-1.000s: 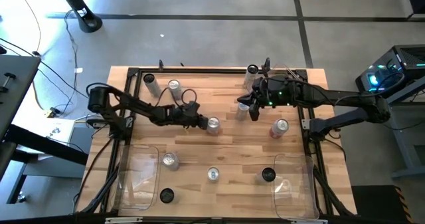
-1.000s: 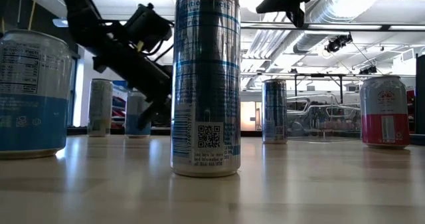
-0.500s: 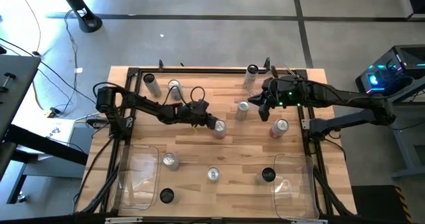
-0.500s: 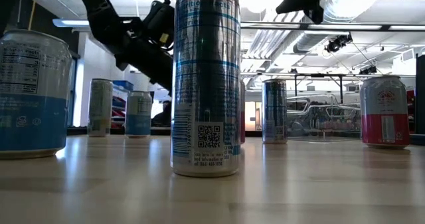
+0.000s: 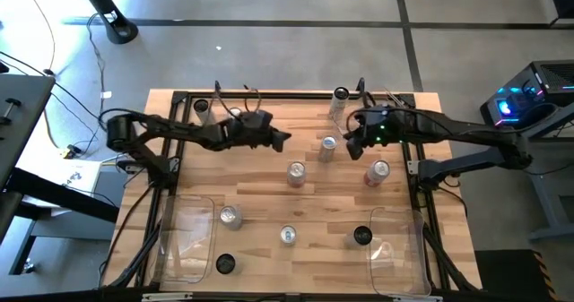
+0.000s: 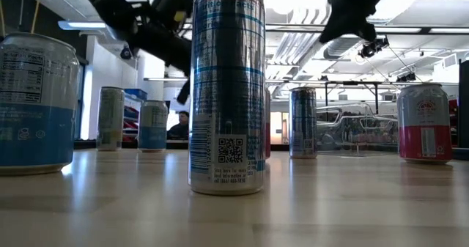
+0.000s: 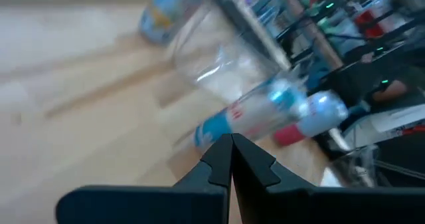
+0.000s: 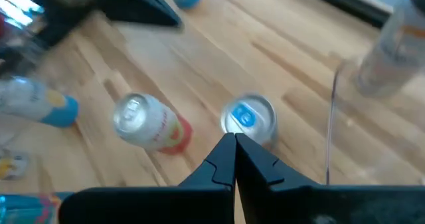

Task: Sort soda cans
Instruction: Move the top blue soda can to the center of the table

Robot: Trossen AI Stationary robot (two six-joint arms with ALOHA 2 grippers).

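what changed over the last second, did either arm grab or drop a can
The left gripper was beside the red-and-silver can mid-table and pulled back toward the far edge; its jaws are now shut and empty. The can ended slightly nearer the bins. The right gripper, jaws shut, shifted a little beside the blue-topped can. The other cans and the clear bins stayed put.

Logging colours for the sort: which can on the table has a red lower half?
The red-and-silver can by the table's right edge, just below the right gripper; the can mid-table has one too, and the other cans look silver, blue or black-topped.
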